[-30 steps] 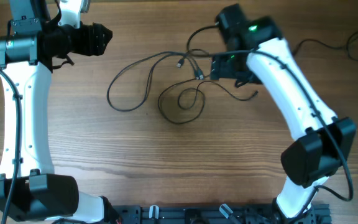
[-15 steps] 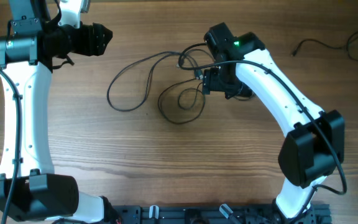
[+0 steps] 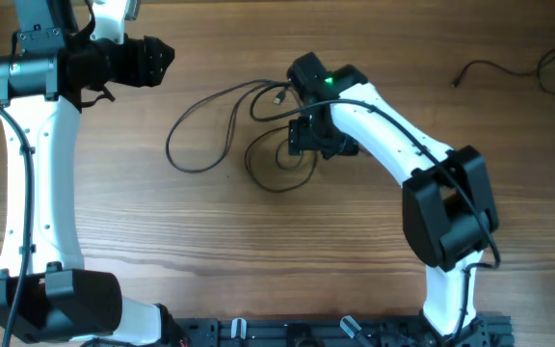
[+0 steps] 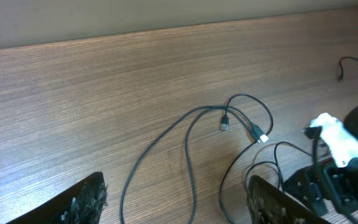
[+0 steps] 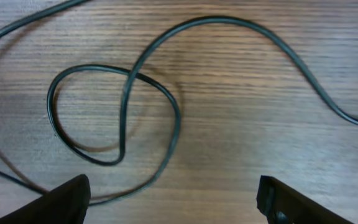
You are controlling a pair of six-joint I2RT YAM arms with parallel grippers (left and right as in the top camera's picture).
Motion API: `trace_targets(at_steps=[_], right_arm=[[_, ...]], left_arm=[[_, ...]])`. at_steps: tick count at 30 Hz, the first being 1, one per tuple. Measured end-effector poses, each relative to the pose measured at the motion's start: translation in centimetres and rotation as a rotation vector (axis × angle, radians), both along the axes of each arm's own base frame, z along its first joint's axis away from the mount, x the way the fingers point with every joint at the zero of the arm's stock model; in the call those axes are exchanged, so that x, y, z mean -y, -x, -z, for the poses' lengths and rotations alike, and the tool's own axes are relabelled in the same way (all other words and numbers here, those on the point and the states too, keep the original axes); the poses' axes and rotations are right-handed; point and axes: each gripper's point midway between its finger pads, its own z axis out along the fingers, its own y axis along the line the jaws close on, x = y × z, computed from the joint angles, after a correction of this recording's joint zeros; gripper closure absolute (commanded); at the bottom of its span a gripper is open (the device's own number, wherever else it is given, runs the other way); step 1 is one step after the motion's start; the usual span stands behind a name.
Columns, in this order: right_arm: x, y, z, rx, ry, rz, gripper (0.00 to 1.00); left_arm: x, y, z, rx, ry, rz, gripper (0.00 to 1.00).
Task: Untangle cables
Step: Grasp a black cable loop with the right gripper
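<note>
R end effector (image 5: 179,200) open, empty; looped cables (image 5: 131,73) just below it. L end effector (image 4: 179,208) open, well apart. Tangle looks intact; early stage, separating strands left.

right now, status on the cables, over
Left gripper open, off to the side. Right gripper open, above the cables. Strands looped and crossed, none held. Nothing blocking.

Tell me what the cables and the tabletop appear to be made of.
Cables: thin black strands with a smooth, slightly shiny jacket that bends into loose loops, so probably rubber or plastic insulation. One plug tip looks bright and metallic. Table: brown with fine parallel grain lines and a matte surface. It could be wood or a wood-look laminate; I cannot tell which.
</note>
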Motion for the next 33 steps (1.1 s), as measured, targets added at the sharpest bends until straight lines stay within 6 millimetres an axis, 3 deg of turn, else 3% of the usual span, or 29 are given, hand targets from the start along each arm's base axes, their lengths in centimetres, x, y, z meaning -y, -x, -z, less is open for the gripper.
trace_targets(at_steps=[15,33], right_arm=[[-0.5,-0.1,4.3,-0.052,0.024,-0.041,0.13],[-0.4,0.2,5.1,-0.056,0.022,-0.048,0.21]], left_arm=[[0.2,0.3,0.2,-0.013,0.008,0.005,0.25],[0.2,0.3,0.2,-0.015,0.008,0.005,0.25]])
